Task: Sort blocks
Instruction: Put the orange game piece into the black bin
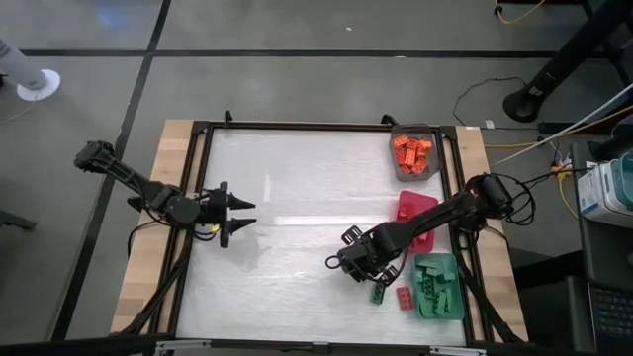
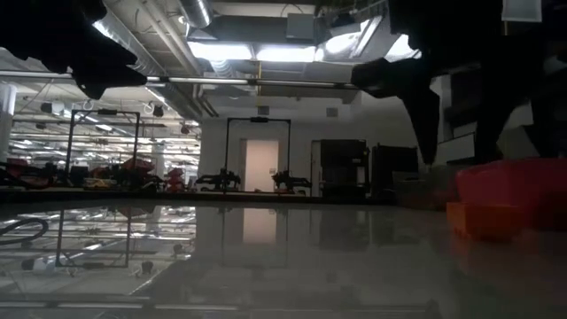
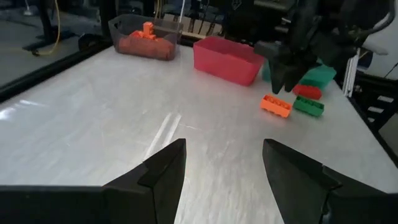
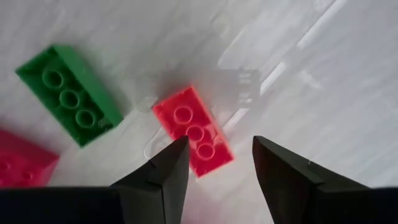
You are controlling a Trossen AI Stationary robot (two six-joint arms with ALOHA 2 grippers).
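Right gripper [image 4: 214,163] poised over an orange brick [image 4: 194,130]

Jaws open and empty at lower right of the high view; next, descend, straddle, close. Left gripper [image 1: 240,216] waits open, left.

Table centre [image 1: 297,218] open; trays [image 1: 415,213] line right edge.

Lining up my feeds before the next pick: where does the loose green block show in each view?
High: green block lower right, just left of the teal tray.
Low: cannot be made out.
Left wrist: green block far across the table.
Right wrist: green block at upper left.
Shared landmark: the red block beside it.
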